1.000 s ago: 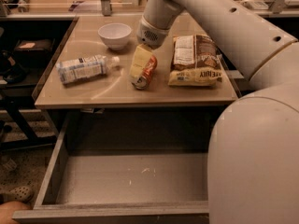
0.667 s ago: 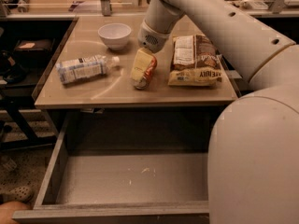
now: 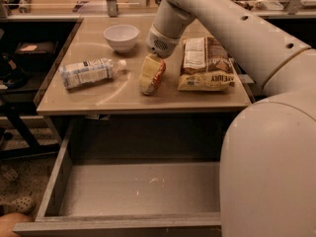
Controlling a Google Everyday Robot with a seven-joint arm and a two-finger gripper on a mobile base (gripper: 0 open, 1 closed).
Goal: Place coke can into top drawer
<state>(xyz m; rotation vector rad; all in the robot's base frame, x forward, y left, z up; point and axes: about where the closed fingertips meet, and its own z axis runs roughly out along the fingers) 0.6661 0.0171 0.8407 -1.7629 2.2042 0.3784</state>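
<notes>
Gripper poised over the coke can mid-table; whether it grips cannot be told.
Bottle well left, bag just right; top drawer open under table edge.

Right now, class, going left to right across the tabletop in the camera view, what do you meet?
Plastic bottle → white bowl → coke can, with the gripper at its far end → brown snack bag.
</notes>
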